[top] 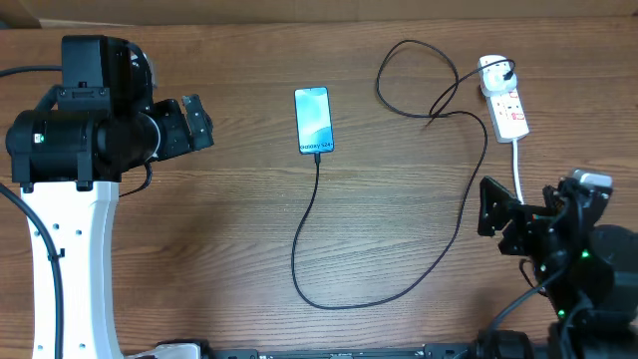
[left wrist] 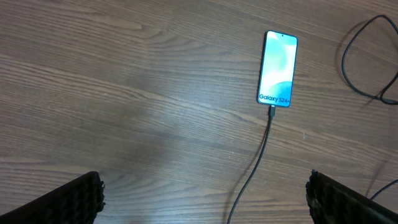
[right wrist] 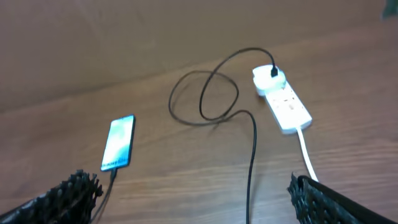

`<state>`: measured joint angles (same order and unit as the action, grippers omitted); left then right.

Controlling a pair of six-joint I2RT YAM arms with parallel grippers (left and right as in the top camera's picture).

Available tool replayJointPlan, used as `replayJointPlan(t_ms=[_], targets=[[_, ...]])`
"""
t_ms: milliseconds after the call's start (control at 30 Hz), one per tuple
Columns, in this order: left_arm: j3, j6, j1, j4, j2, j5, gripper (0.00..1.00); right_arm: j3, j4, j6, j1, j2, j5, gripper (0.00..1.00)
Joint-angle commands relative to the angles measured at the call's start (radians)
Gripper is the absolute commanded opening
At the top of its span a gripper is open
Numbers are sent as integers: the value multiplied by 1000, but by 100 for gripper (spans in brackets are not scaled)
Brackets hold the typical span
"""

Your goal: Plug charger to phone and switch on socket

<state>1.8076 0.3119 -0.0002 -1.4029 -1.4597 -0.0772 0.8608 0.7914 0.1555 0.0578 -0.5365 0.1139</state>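
Overhead: phone [top: 313,121] and socket [top: 504,103] well apart.

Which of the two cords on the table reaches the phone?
The thin black charger cable, looping from the socket to the phone; the thick white cord only trails away from the socket.

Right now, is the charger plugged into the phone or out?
Plugged in: the charger ends with its tip in the bottom edge of the phone, just below the Galaxy text, and the screen is lit.
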Motion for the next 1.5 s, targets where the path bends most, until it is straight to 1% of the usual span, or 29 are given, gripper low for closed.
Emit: replayJointPlan(t_ms=[0,67,133,233,333,433,567,767,967,1200,1467], targets=[[3,10,-6,1,8,7,100,-120,-121,-9,-6,87,14,100],[3,10,-6,1,8,7,100,-227,-236,-16,-6,161,35,100],[3,10,-6,1,8,7,100,-293,-297,-16,-6,209,49,100],[3,10,-6,1,8,7,100,-372,-335,-15,-6,262,64,100],[3,10,-6,1,8,6,100,-431,-345,-15,-6,284,64,100],[3,10,-6,1,8,7,100,-476,-395,-16,-8,310,64,100],[3,10,-6,1,8,7,100,-536,-457,-63,-33,368,63,100],[3,10,-6,1,8,7,100,-659,-588,-82,-39,472,63,100],[3,10,-6,1,8,7,100,-780,-731,-81,-38,523,63,100],[3,10,-6,1,8,7,100,-850,-844,-78,-16,534,55,100],[3,10,-6,1,8,7,100,-853,-866,-78,-13,534,-20,100]])
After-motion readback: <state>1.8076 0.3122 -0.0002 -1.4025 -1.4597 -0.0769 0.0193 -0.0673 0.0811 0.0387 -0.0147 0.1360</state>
